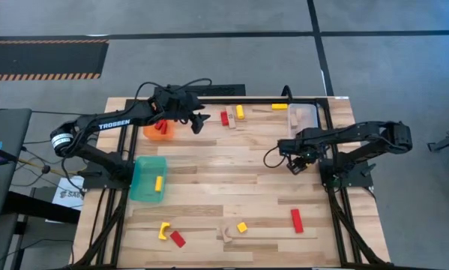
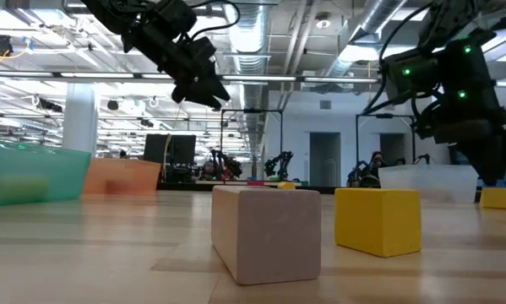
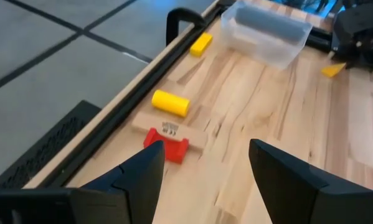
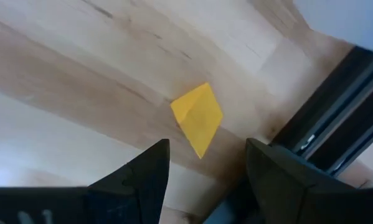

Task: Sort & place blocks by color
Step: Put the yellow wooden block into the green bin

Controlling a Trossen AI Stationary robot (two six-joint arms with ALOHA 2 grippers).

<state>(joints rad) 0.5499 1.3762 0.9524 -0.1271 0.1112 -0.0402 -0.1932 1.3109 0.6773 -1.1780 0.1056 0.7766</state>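
While I scan the high view, my left claw [image 1: 199, 120] hangs near the tabletop's [image 1: 224, 169] far edge, just beside the orange bin [image 1: 158, 129], which holds red pieces. A red block [image 1: 225, 118] and yellow cylinder [image 1: 240, 112] lie close on its right, so the left arm is clearly nearer them. My right claw [image 1: 295, 166] sits below the clear bin [image 1: 302, 115]. More blocks wait along the near edge, one yellow piece already in the teal bin [image 1: 148, 178].

Low view now: left claw [image 2: 204, 91] is well above the wood, carrying nothing that I can see; a pale wood block [image 2: 266, 233] and yellow cube [image 2: 378, 220] fill the foreground.

Left wrist: fingers [image 3: 139, 177] spread wide and empty, red block [image 3: 166, 145] straight ahead between them, touching a pale bar [image 3: 168, 129] with the yellow cylinder [image 3: 170, 103] beyond. I judge red comes next.

Right wrist: fingers [image 4: 139, 171] parted, empty, a small yellow block [image 4: 198, 118] ahead, lying cornerwise.
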